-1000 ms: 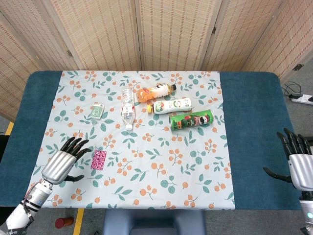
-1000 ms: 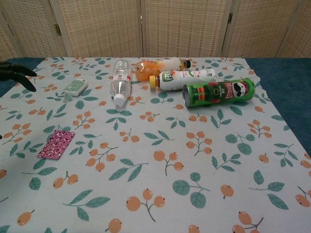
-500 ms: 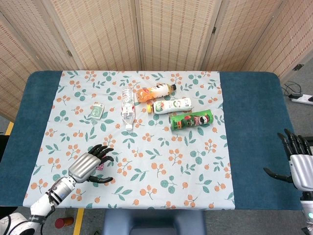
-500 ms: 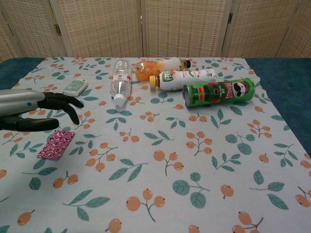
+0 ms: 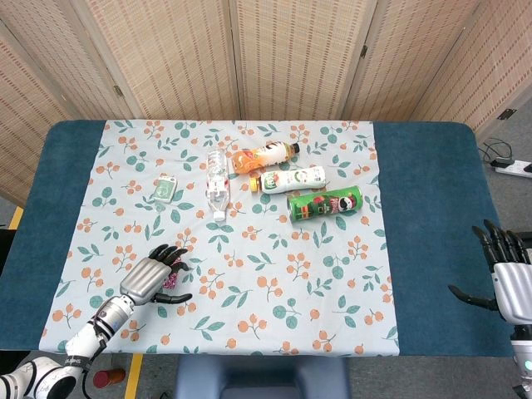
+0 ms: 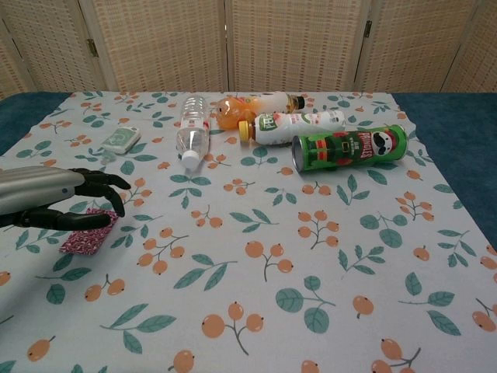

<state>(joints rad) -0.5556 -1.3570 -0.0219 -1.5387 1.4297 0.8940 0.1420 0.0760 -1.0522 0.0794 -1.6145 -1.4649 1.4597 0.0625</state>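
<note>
Tabletop (image 5: 432, 208): three bottles (image 5: 274, 154), one can (image 5: 325, 204), one pink packet (image 6: 87, 235) beneath the left hand (image 5: 153, 278), fingers spread; right hand (image 5: 509, 278) likewise spread.

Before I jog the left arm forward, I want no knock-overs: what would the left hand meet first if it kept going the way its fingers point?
Probably nothing soon: past the left hand, only bare floral cloth, as far as depth shows.

My head view looks steeply down on the whole surface (image 5: 432, 208); my chest view sits low and near, sharing the floral cloth (image 6: 311, 233).
</note>
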